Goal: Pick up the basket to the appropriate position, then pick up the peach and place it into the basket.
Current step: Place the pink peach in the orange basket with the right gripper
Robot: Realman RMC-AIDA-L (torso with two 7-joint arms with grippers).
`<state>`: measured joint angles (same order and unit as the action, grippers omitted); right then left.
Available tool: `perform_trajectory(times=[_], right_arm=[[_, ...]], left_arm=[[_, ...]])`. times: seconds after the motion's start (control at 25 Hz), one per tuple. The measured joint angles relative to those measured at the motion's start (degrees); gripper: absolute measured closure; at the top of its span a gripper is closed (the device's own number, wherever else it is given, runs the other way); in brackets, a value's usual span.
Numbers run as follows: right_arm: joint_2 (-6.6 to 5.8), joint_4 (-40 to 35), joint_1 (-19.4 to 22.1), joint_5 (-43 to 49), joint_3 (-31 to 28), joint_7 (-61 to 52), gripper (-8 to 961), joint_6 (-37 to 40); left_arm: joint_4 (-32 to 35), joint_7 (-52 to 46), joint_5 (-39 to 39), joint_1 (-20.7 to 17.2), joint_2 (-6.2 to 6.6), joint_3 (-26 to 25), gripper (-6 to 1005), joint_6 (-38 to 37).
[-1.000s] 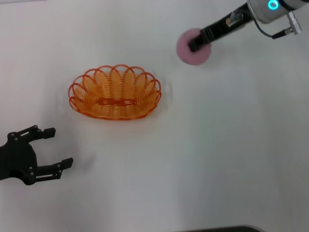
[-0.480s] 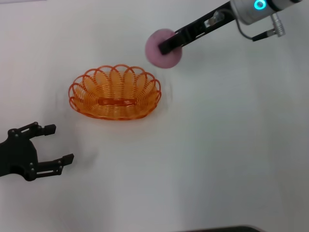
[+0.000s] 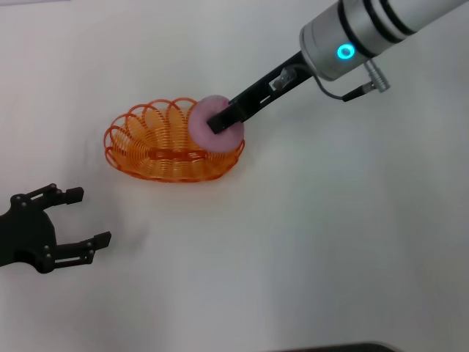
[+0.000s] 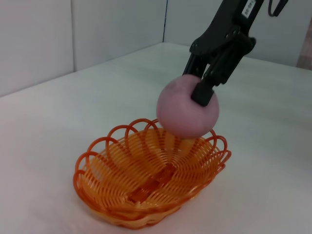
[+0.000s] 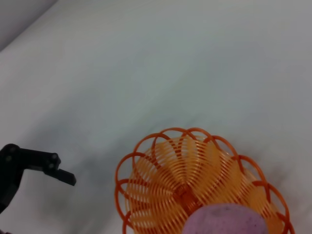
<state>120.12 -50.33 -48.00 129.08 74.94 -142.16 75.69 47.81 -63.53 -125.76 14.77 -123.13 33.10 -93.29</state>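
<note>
I have the peach (image 3: 215,123) pinched between my right fingers (image 3: 222,119), one black finger across its near face and the other behind, gripping high on the fruit so its round underside hangs free to go down first. In the left wrist view the peach (image 4: 187,107) hangs above the basket (image 4: 151,178), over the rim farthest from that camera, with a clear gap between its underside and the wire floor, so I judge it is not yet seated and the fingers should not let go here. In the head view the basket (image 3: 157,147) lies at about ten o'clock from the middle of the white tabletop (image 3: 330,242), long axis running nine to three, and the peach sits over its three o'clock end because my right arm reaches in from two o'clock and that end is the nearest. I would want it a little nearer the basket's middle, since a round fruit dropped close to the scalloped rim could roll out or tip the light wire. My left fingers (image 3: 73,218) are spread wide and hold nothing, parked low at eight o'clock, well apart from the basket and out of the right arm's path. The right wrist view shows the basket's ribs (image 5: 190,175) directly below the fruit (image 5: 226,219).
</note>
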Motion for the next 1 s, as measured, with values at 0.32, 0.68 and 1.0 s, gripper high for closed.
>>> perform_trajectory(times=[0.32,0.68,1.0], right_arm=[[0.03,2.7,-0.3,-0.2,0.7,0.7,577,-3.5],[0.03,4.2,-0.5,-1.0,0.7,1.6,502,-4.9],[-0.06,4.3,0.2,-2.6,0.5,3.4,112,-4.9]], left_arm=[[0.0,0.0,0.0,-0.1,-0.08,-0.7,108,-0.3],[0.0,0.0,0.0,0.1,-0.41,-1.5,108,-0.6],[0.0,0.0,0.1,0.1,-0.44,-1.5,107,-0.7]])
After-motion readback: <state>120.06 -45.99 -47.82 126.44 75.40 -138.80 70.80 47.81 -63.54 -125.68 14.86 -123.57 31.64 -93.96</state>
